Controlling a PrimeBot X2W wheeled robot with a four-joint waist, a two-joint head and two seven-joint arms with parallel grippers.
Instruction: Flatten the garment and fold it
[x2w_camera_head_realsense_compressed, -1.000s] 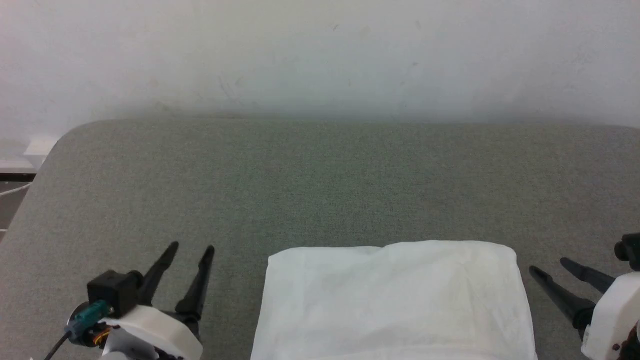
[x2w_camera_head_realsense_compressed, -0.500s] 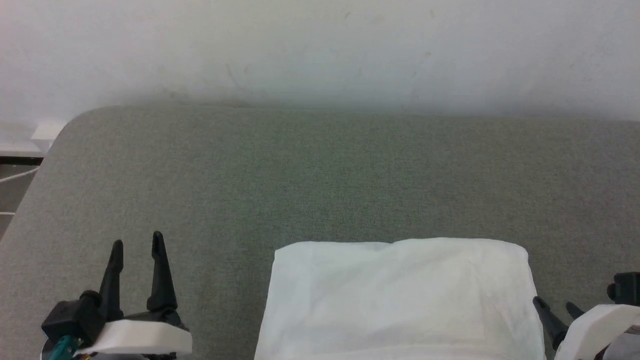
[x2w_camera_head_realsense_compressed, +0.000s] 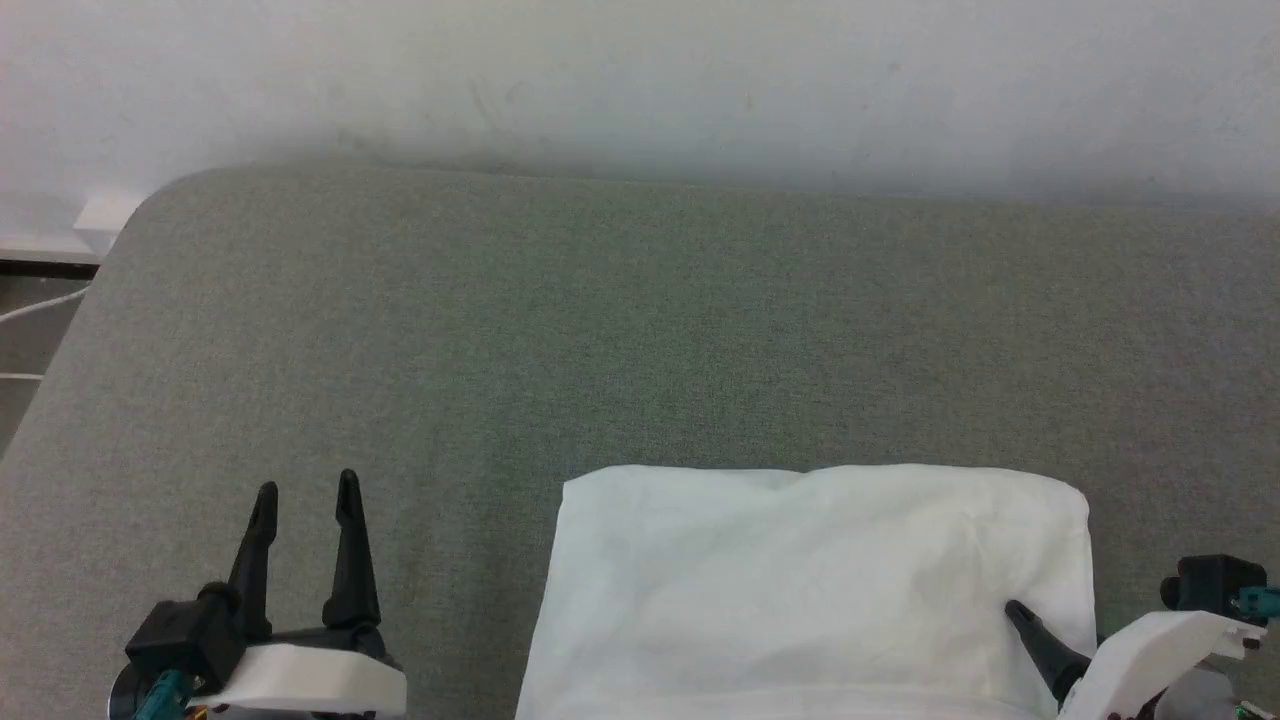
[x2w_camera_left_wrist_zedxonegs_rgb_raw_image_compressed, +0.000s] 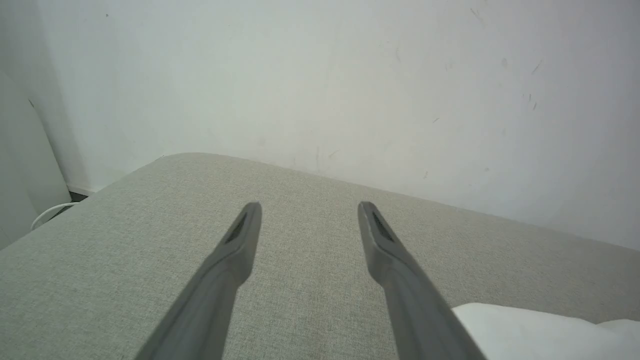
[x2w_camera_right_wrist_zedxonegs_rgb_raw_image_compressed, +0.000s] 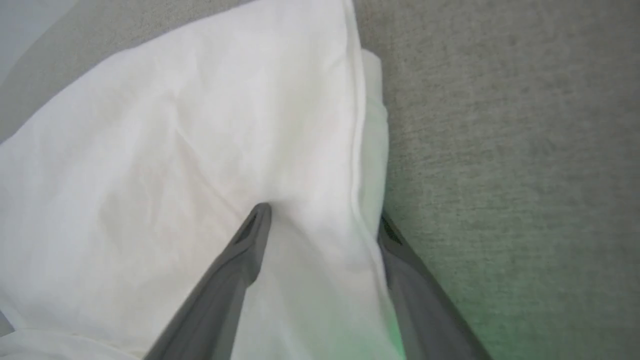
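Grey surface (x2w_camera_head_realsense_compressed: 640, 330) bears garment (x2w_camera_head_realsense_compressed: 800, 570); left end effector (x2w_camera_head_realsense_compressed: 306, 483) gapes beside, right end effector (x2w_camera_right_wrist_zedxonegs_rgb_raw_image_compressed: 322, 212) gapes astride its edge.

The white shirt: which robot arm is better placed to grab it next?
Right, probably. The right gripper is open astride the garment at its side edge; the left gripper, also open, sits over bare grey surface, apart from the cloth.

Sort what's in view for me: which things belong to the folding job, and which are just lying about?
Belongs to the job:
garment, lying as a white rectangle
right gripper, open, straddling the garment's right edge
left gripper, open, off to the side and clear of the garment

Just there:
grey padded surface under it all
white wall
white cable at the far left
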